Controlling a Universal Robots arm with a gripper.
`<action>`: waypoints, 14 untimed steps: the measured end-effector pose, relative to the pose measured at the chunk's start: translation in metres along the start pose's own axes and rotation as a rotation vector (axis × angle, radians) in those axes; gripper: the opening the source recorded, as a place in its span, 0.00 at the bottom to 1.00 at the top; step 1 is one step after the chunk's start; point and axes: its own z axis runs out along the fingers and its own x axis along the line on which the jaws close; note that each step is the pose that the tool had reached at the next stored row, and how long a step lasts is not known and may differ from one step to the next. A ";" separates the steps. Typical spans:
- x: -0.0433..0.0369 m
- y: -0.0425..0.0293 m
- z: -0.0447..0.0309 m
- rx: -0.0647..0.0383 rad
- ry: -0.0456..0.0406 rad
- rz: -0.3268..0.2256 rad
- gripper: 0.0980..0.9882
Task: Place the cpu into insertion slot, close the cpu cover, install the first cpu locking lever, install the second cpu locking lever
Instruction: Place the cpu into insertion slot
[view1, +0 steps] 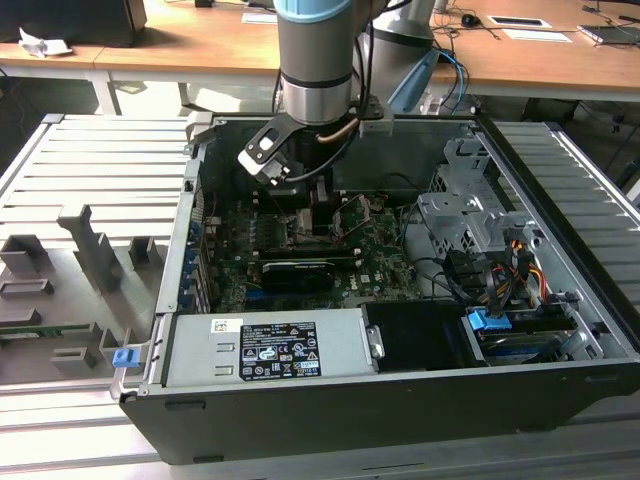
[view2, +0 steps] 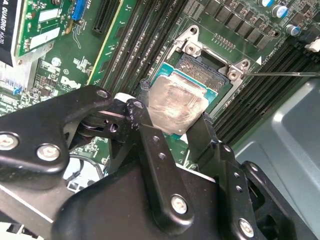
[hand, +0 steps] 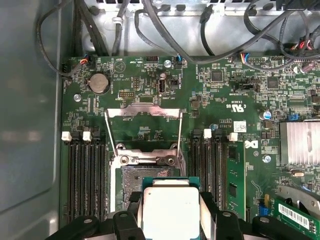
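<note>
My gripper (view2: 172, 120) is shut on the cpu (view2: 172, 102), a small square chip with a dull silver top, one black finger on each side. In the first wrist view the cpu (hand: 171, 212) hangs over one edge of the insertion slot (hand: 145, 176), a dark square recess, and covers part of it. I cannot tell whether the chip touches the slot. The cpu cover (hand: 144, 111) stands swung open beyond the slot. A thin lever rod (view2: 280, 74) sticks out beside the insertion slot (view2: 202, 67). In the exterior view the gripper (view1: 316, 208) reaches down into the open computer case.
Long black memory slots (hand: 87, 175) flank the socket on both sides. A black expansion card (view1: 295, 272) and the grey power supply box (view1: 270, 345) lie in front. A drive cage (view1: 470, 215) with cables is at the exterior view's right, and a grey fixture tray (view1: 80, 260) at its left.
</note>
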 end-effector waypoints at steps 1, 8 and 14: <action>0.0000 -0.0001 0.0005 0.000 0.0002 0.000 0.50; 0.0023 -0.0001 0.0030 0.000 0.0001 0.000 0.50; 0.0032 0.0004 0.0047 0.000 0.0001 0.000 0.50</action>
